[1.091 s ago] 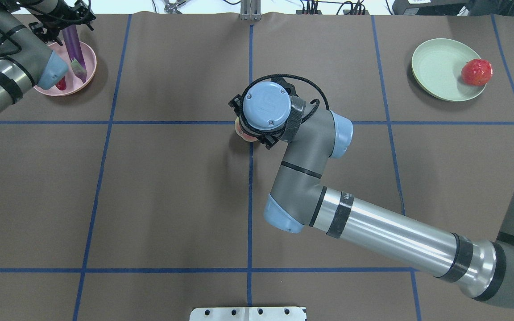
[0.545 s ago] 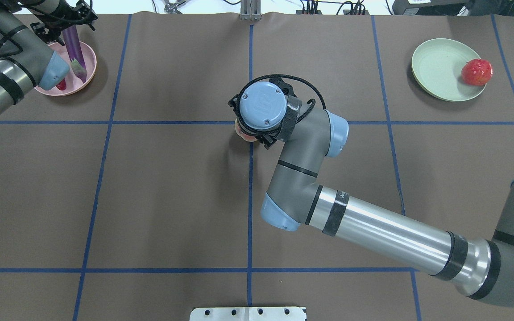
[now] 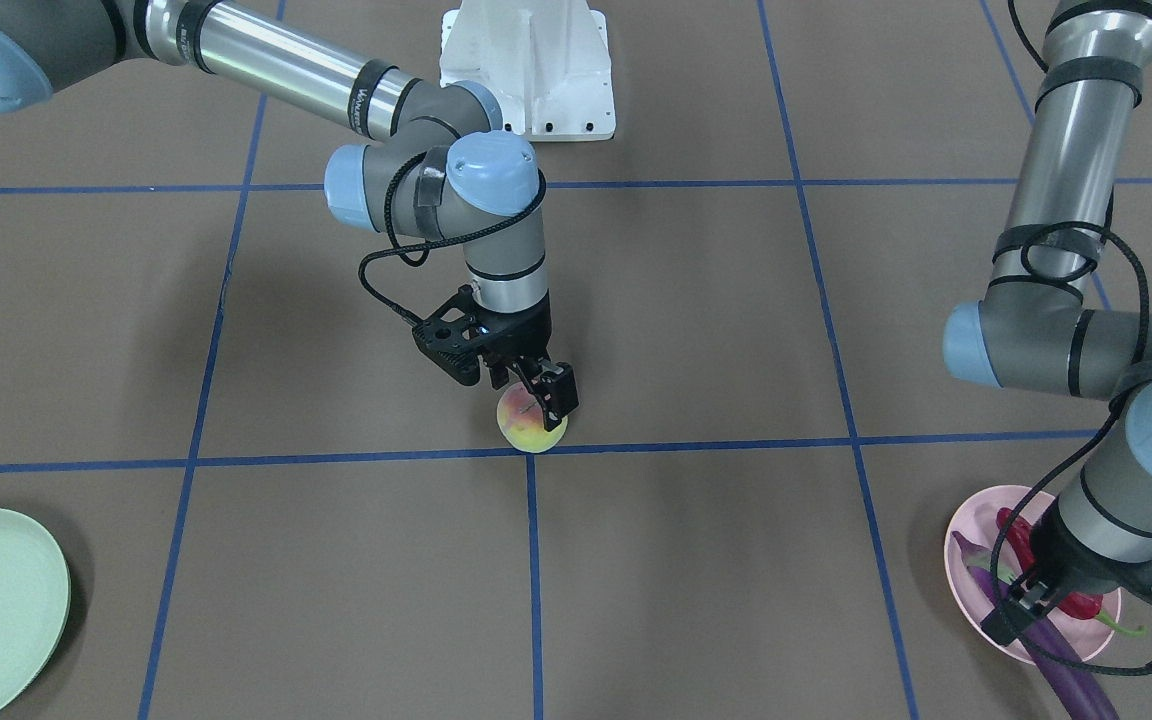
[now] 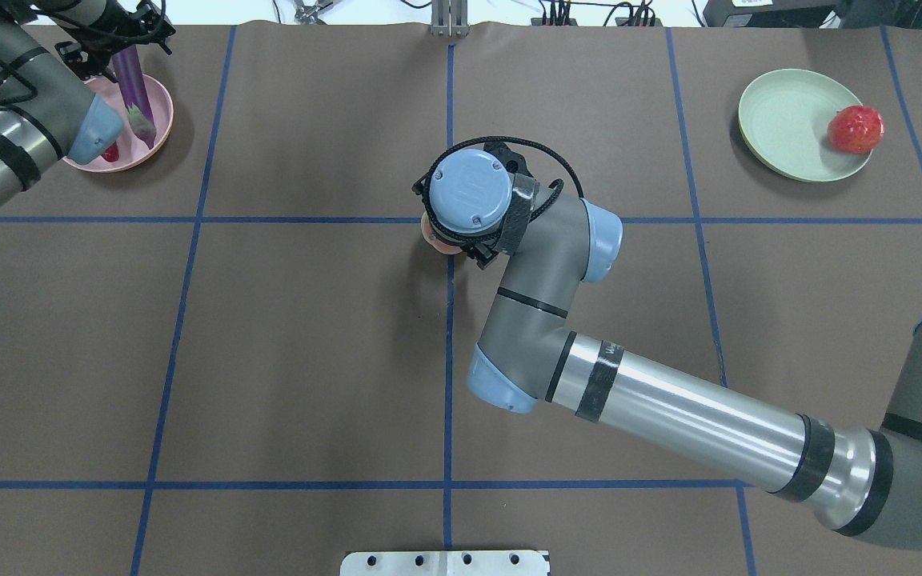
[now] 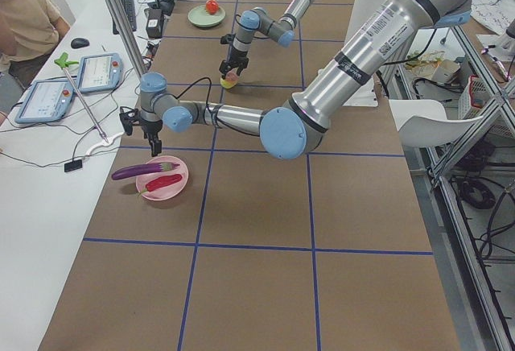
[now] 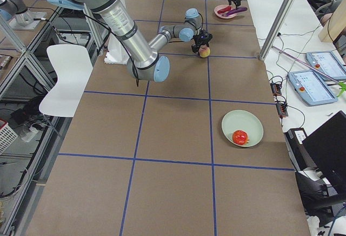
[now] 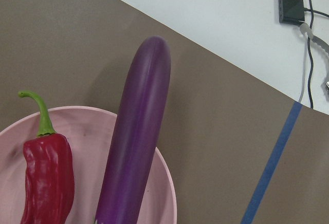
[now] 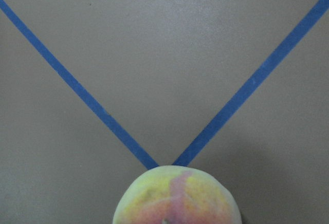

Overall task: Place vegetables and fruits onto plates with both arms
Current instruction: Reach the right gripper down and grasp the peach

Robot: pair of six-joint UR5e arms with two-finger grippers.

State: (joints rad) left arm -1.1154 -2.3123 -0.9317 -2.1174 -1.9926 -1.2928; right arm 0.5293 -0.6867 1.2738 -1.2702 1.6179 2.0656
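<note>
Right now the right gripper [image 3: 534, 392] points straight down with its open fingers [image 3: 562, 392] around the peach [image 3: 528, 426], which sits low by the crossing of blue tape lines [image 3: 696, 442] on the brown surface [image 3: 696, 300]. Far off, the left gripper [image 3: 1101, 617] hangs over the pink plate [image 3: 966, 560], where the eggplant [image 7: 138, 136] and chili [image 7: 47, 178] lie side by side; it is open. The pomegranate [image 4: 855, 130] rests on the green plate [image 4: 781, 120].

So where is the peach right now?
Mid-table in the front-facing view, the peach sits at the blue tape crossing between the right gripper's fingers, far from both plates.
</note>
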